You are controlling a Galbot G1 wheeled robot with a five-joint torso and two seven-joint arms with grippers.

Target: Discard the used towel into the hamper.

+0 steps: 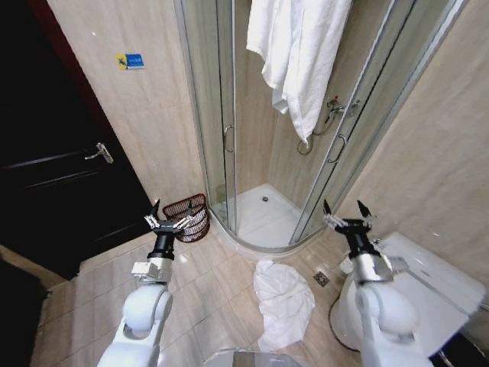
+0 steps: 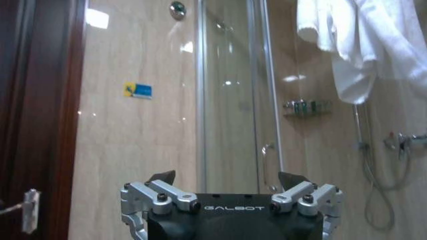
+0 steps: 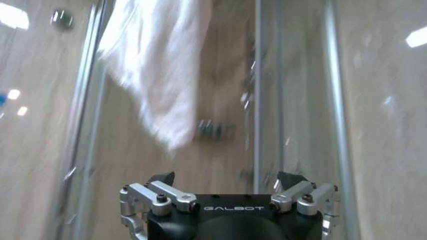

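Over on the left stands a dark door (image 1: 53,153) with a metal handle (image 1: 100,153), and beside it a beige tiled wall bearing a small blue and yellow sticker (image 1: 130,61). The left gripper (image 1: 169,222) is held up in front of that wall, its fingers spread apart with nothing between them; its own wrist view shows the two dark fingertips (image 2: 163,177) standing well apart.

Just behind it, on the floor against the wall and next to the shower's curved base, sits the hamper (image 1: 189,217). It is a low, half-round basket of reddish-brown bands with see-through sides. Something pale shows through the lower part, but I cannot tell what it is.

Toward the middle, the towel (image 1: 283,300) lies on the tiled floor in front of the shower, near the hamper but apart from it. It is white, crumpled and stretched out in a long heap, touching neither gripper.

Above it, another white towel (image 1: 298,53) hangs over the glass shower stall (image 1: 229,115). A floor drain (image 1: 322,279) sits just right of the towel.

On the right, the right gripper (image 1: 344,215) is raised beside the toilet (image 1: 428,283), fingers likewise spread and empty.
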